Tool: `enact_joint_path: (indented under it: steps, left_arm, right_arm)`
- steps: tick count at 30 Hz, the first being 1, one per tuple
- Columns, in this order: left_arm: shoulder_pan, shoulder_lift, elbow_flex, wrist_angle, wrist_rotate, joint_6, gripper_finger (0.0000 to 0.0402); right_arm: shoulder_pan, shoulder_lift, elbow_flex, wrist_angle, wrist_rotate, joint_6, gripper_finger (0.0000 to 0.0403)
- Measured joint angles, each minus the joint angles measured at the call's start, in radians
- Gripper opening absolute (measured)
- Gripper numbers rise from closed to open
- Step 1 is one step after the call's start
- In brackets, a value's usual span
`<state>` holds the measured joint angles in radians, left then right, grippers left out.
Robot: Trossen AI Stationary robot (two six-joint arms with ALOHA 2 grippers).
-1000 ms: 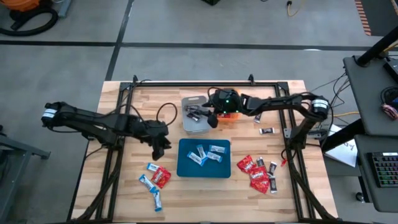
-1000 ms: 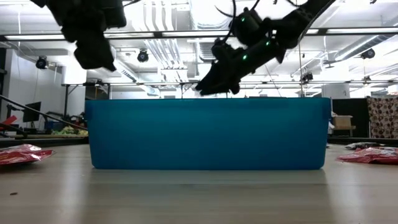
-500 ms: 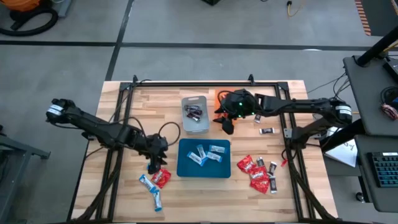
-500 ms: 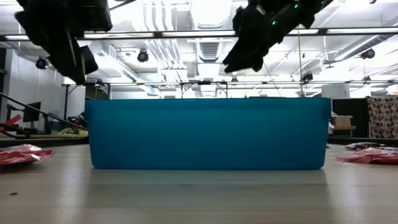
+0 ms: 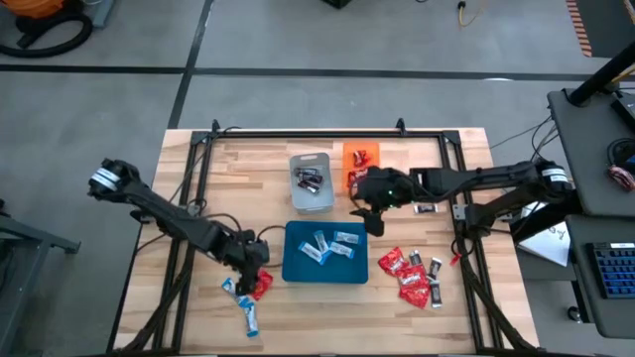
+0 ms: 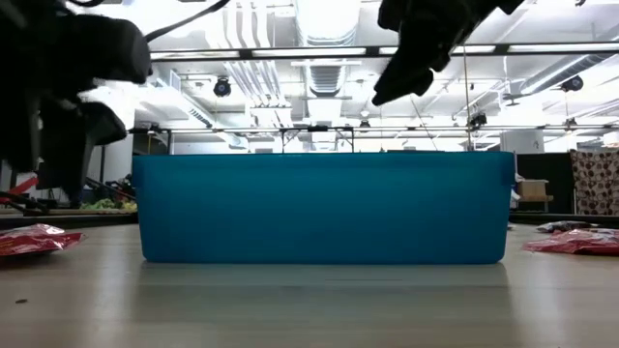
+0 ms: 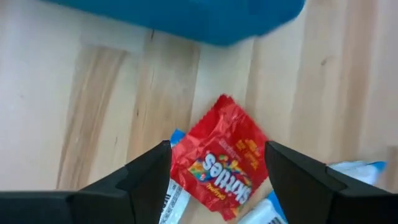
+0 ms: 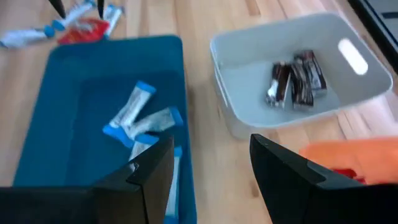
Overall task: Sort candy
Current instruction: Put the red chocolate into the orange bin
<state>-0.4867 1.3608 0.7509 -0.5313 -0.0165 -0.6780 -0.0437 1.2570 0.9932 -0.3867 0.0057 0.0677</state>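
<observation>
My left gripper (image 5: 253,270) stands open low over the left pile of candy. Its fingers are on either side of a shiny red packet (image 7: 221,158), which lies flat on the wood across blue-and-white bars (image 7: 177,200). I cannot see any touch. My right gripper (image 5: 375,220) hangs open and empty above the table, between the blue tray (image 5: 294,260) and the orange tray (image 5: 349,151). The blue tray holds blue-and-white bars (image 8: 134,111). The grey tray (image 8: 249,46) holds dark mini bars (image 8: 293,76). The orange tray holds red packets (image 5: 361,157).
A second pile of red packets (image 5: 405,270) and dark bars (image 5: 435,268) lies near the front right. One dark bar (image 5: 427,208) lies alone at the right. A black frame rail (image 5: 317,134) borders the table. Bare wood lies between the trays and the piles.
My left gripper has gone toward the table's near edge and down, onto the left candy pile. My right gripper has drawn away from the orange and grey trays toward the near edge and a little right, rising.
</observation>
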Motion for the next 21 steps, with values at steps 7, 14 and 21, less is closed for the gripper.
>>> enact_joint_path:
  steps: [7, 14, 21]
  left_arm:
    - [-0.038, 0.097, -0.001, 0.015, -0.058, -0.002, 0.0232]
    - [-0.043, 0.181, -0.001, 0.041, -0.065, -0.004, 0.0221]
    - [-0.052, 0.217, 0.004, 0.043, -0.09, 0.0, 0.0187]
  right_arm:
    - [0.033, 0.008, 0.0, -0.017, 0.019, 0.002, 0.0199]
    - [0.034, 0.007, 0.0, -0.027, 0.023, 0.023, 0.0199]
    - [0.039, 0.007, 0.0, -0.028, 0.023, 0.03, 0.0199]
